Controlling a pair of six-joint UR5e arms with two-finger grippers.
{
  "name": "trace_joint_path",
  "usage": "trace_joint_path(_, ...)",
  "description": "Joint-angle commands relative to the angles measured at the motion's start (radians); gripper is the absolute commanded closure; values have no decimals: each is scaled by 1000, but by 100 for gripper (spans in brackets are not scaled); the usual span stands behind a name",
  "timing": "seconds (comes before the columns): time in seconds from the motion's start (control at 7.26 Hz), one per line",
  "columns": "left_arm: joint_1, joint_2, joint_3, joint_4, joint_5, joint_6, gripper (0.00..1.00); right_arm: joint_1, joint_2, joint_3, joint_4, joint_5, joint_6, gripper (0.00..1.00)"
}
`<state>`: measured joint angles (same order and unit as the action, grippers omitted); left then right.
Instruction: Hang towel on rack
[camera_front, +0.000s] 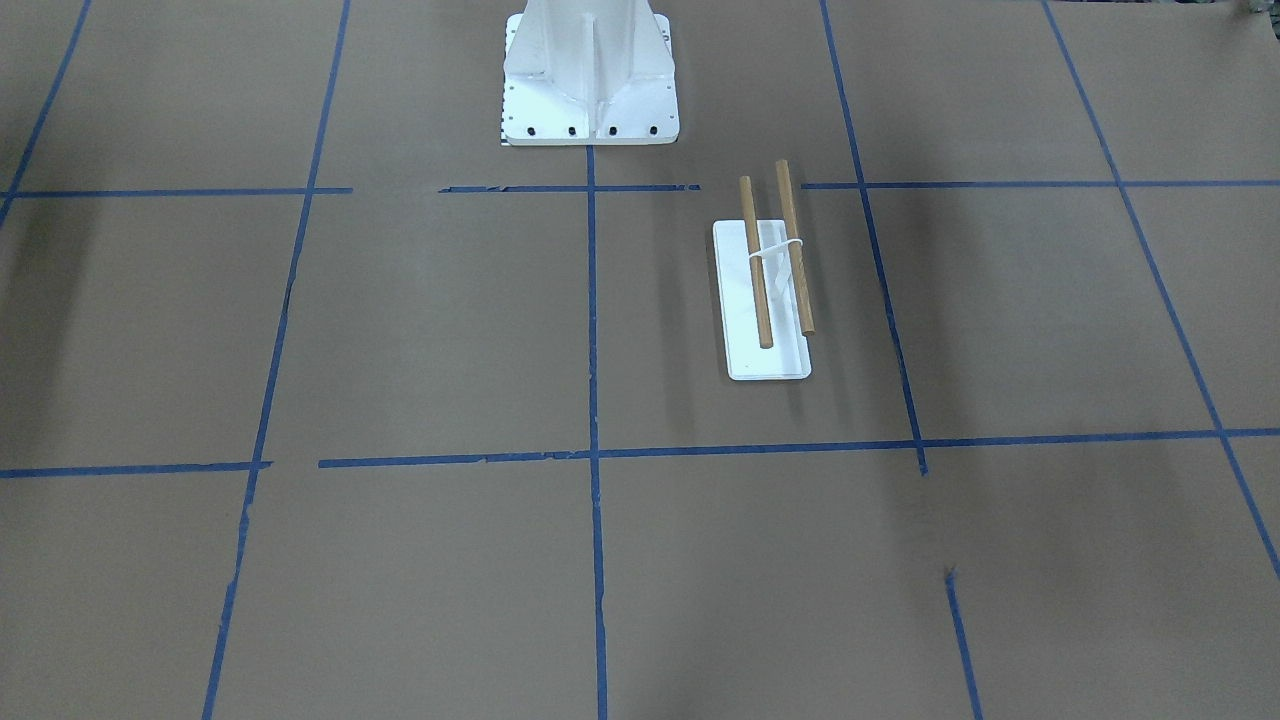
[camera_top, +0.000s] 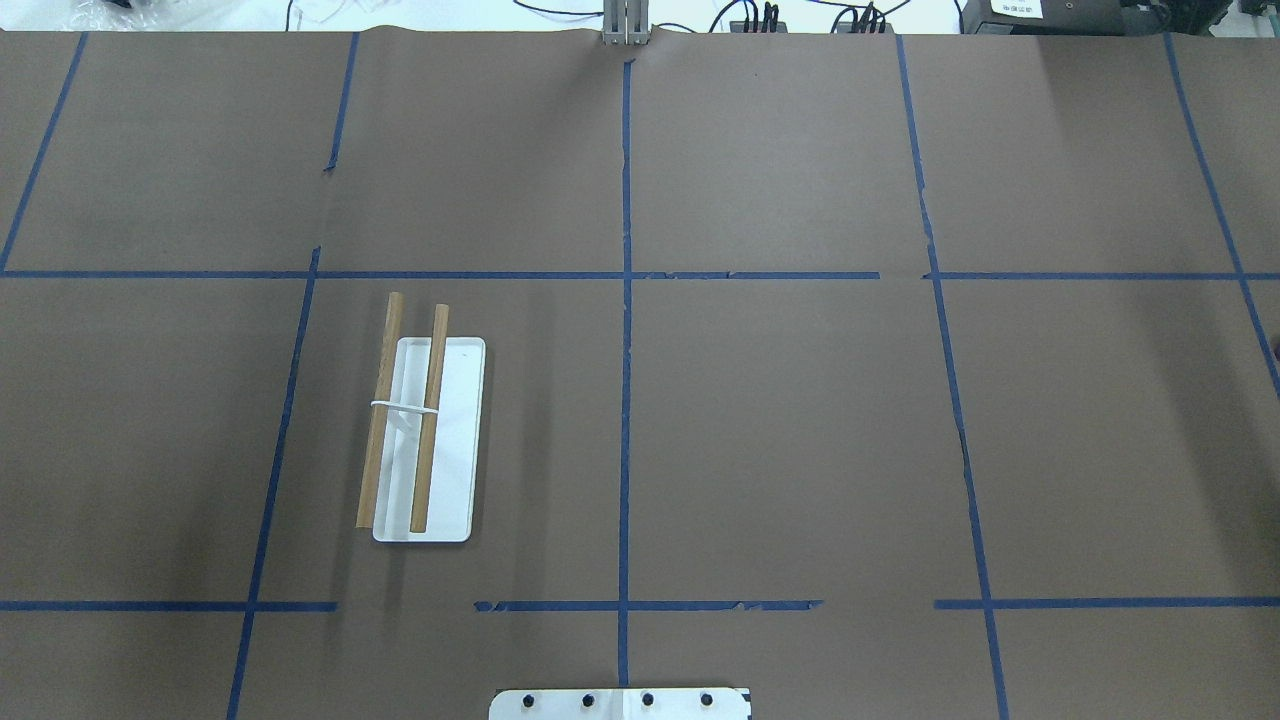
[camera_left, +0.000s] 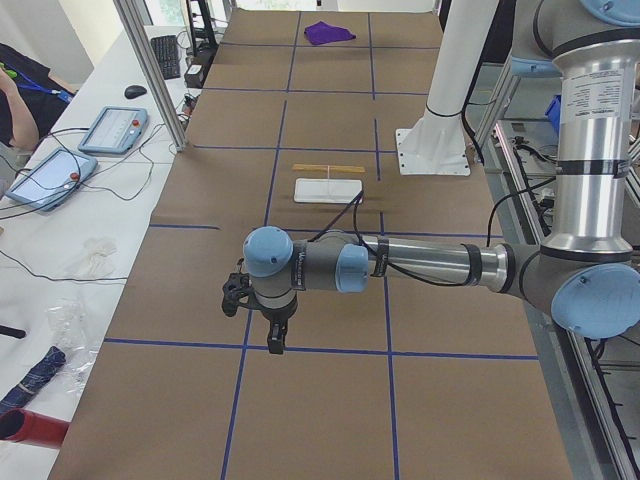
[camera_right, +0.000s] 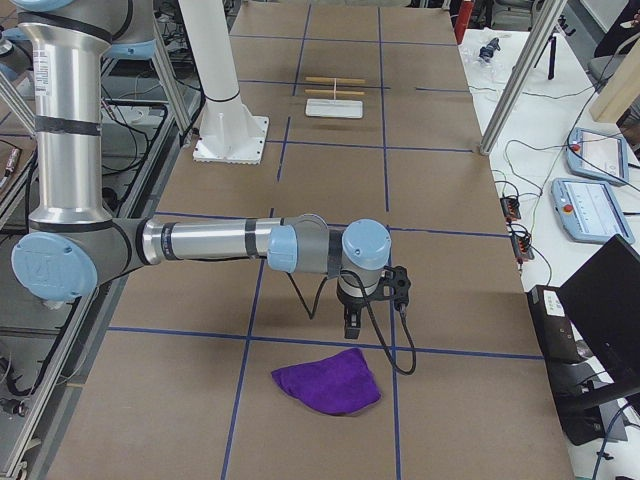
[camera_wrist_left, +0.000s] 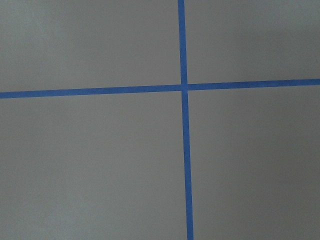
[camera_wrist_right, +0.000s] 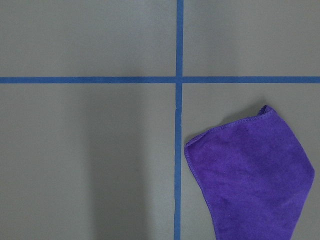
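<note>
So at the left end, the left fingers (camera_left: 274, 338) hang pointing down over a tape (camera_wrist_left: 183, 86) crossing on the brown worktop (camera_top: 800, 420). Honestly, I can't tell from the side view if they're apart or together. Next along is the rack (camera_top: 452, 440), sitting flat on the worktop in the left half, a bit left of the centre tape line, with its two wooden rods running parallel above the white base. The white pedestal (camera_front: 590, 80) stands in the middle at the robot's edge. Then way over at the right end, the right fingers (camera_right: 352, 325) point down above another tape crossing. Same deal there, I can't tell if they're apart or together. The purple towel (camera_right: 328, 382) lies rumpled on the worktop just beside them, well apart from the rack.
</note>
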<state>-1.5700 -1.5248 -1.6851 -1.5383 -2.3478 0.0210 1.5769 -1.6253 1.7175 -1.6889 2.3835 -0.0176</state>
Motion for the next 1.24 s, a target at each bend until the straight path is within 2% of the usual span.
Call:
trace_joint_path(0.0,-2,0,-8,0,1,0,0,0,7,-1,0,2,-2,0)
trace_joint_path(0.14,-2,-1,-11,0,-1,-1,0,-5,19,-3,3,-4,-5,0)
trace_joint_path(0.28,-2,-1,-24,0,-1,-1,0,-3,37,2,65,6,39,0)
trace_joint_path(0.41,-4,0,-40,0,-1,-1,0,-3,39,-18,72,6,112,0)
trace_joint_path(0.55,-4,0,-48,0,-1,-1,0,-15,26,-73,127,13,111,0)
trace_joint_path(0.69,-4,-1,-53,0,-1,-3,0,-18,1,-143,232,3,102,0)
trace_joint_path(0.83,-4,-3,-59,0,-1,-3,0,-18,-20,-251,418,2,66,0)
trace_joint_path(1.1,-4,-1,-74,0,-1,-4,0,-18,-24,-515,741,-1,-5,0)
